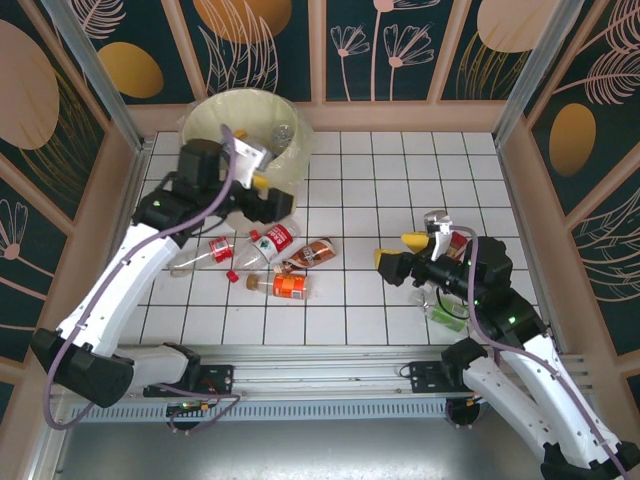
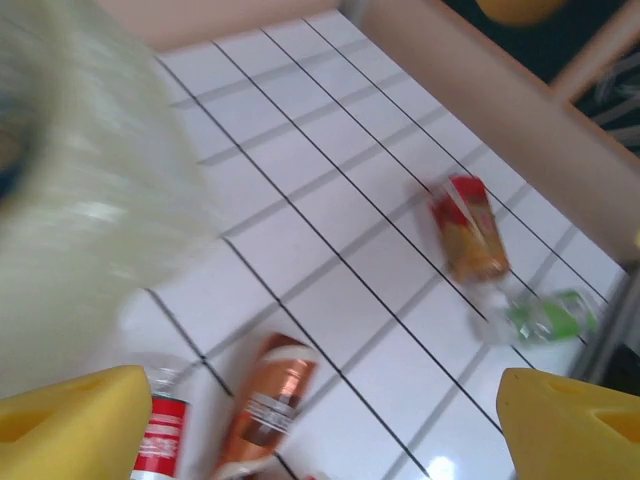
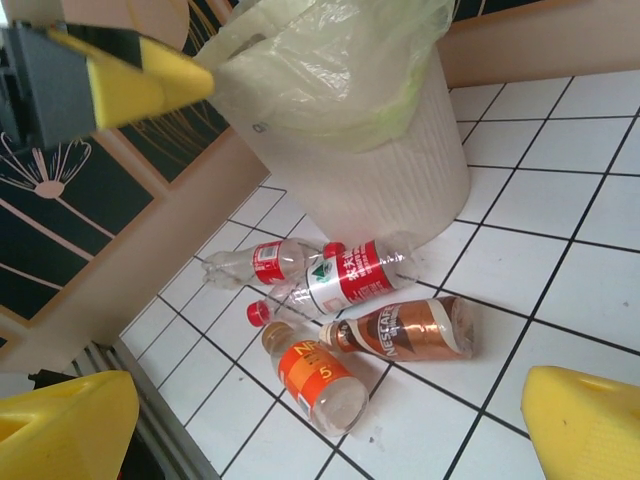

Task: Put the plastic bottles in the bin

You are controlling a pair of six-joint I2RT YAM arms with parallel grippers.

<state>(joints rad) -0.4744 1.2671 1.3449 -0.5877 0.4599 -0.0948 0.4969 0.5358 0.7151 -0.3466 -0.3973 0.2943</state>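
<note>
Our left arm (image 1: 130,270) stretches long from its base, the left gripper (image 2: 320,435) at its end spread wide, nothing between its yellow fingers (image 2: 70,425). Our right arm (image 1: 520,330) folds tight behind the right gripper (image 3: 320,430), which gapes equally wide and holds nothing.

White tiled tabletop (image 1: 400,180), thin dark grid lines, glossy. Low peach-coloured border (image 1: 522,210) runs along its left, far and right edges. Above that border, dark teal wall panels (image 1: 390,45) with orange ovals and pale pink line-drawn flowers and leaves, split by peach battens. Two slanted metal posts (image 1: 90,70) rise at the tabletop's far corners. Aluminium rail (image 1: 330,360) lies along its near edge; a grey surface (image 1: 300,450) sits nearer than the rail.
</note>
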